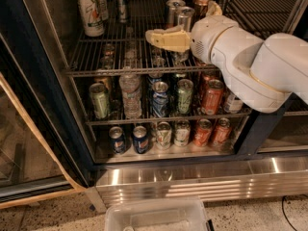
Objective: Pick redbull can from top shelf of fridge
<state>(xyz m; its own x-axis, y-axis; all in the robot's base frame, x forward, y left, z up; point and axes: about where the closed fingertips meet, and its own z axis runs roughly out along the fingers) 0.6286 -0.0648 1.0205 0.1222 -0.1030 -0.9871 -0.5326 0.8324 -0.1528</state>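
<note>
Your gripper [153, 36] hangs just above the top shelf [96, 57] of the fridge [29, 81], and it is spread wide open. The redbull can [185, 19] stands upright on that shelf directly behind the gripper, which hides its middle. Another silver can [173, 8] stands just beside it, and a 7up can [90, 13] stands well apart at the shelf's other end.
</note>
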